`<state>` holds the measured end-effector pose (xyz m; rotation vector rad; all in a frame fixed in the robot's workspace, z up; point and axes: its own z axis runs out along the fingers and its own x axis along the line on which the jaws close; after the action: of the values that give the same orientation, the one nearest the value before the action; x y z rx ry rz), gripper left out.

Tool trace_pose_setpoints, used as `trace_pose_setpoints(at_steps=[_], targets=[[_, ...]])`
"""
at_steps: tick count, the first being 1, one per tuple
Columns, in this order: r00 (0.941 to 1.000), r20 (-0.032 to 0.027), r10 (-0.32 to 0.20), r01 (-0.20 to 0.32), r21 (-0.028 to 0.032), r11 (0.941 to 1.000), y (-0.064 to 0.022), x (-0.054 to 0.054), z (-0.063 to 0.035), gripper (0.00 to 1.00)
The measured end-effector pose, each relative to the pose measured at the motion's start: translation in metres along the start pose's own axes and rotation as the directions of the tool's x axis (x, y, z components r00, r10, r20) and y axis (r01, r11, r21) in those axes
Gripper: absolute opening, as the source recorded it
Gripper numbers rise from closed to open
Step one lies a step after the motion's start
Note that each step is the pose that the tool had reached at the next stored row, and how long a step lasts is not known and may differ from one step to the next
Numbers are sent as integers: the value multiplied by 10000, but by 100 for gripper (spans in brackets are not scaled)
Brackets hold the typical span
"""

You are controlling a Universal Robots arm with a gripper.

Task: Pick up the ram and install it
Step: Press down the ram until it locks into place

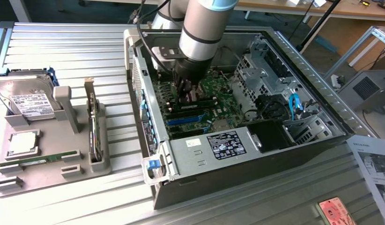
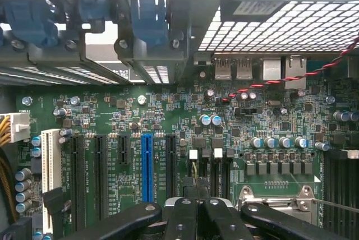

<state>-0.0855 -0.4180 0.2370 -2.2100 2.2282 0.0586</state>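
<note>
One ram, a thin green stick, lies flat in the grey holder tray at the exterior view's left, outside the computer case. My gripper is down inside the open case, just above the green motherboard. In the wrist view its black fingers are pressed together, and I see the thin edge of another ram, the one to install, between them. In the same view the motherboard spreads out below, with black memory slots off to one side and a blue card slot on the other.
The tray also carries a silver hard drive, a processor chip and an upright card with a metal bracket. Inside the case are a power supply, drive cages and cables. Paper sheets lie at the exterior view's right.
</note>
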Motion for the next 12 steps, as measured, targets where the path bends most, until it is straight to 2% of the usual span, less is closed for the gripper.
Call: trace_pose_setpoints(at_steps=[12], targets=[[10000, -1, 0, 0, 0, 10000, 10, 2, 34, 11]])
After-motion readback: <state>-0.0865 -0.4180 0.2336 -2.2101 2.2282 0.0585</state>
